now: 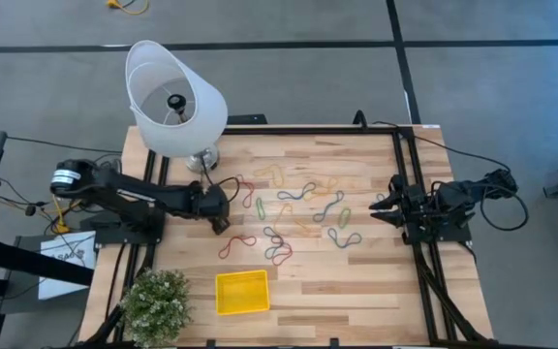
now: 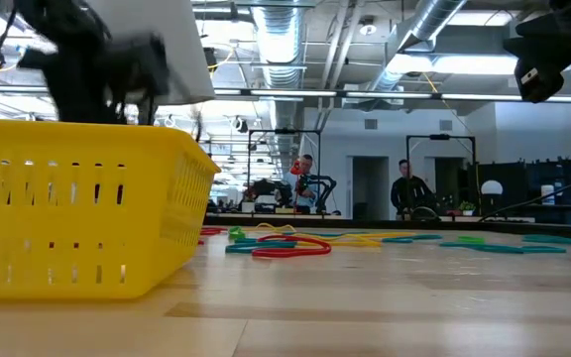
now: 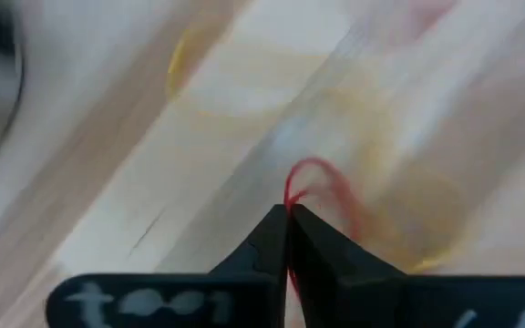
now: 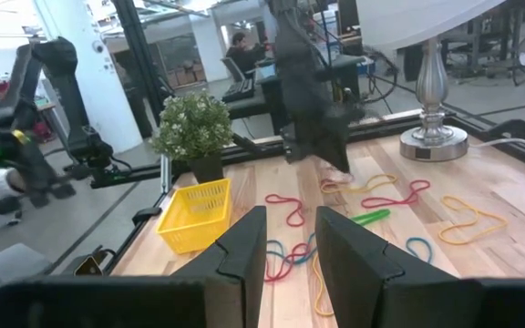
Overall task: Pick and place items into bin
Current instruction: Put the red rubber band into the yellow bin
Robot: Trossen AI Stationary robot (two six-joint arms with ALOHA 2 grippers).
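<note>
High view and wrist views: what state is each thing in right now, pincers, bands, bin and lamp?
Left pincer: shut on a red rubber band, near the lamp's base.
Right pincer: open, empty, waiting at the table's right edge.
Loose rubber bands: scattered flat on the table.
Yellow bin: upright; no bands visible inside.
White lamp: standing, shade tilted.
Potted plant: upright.
</note>
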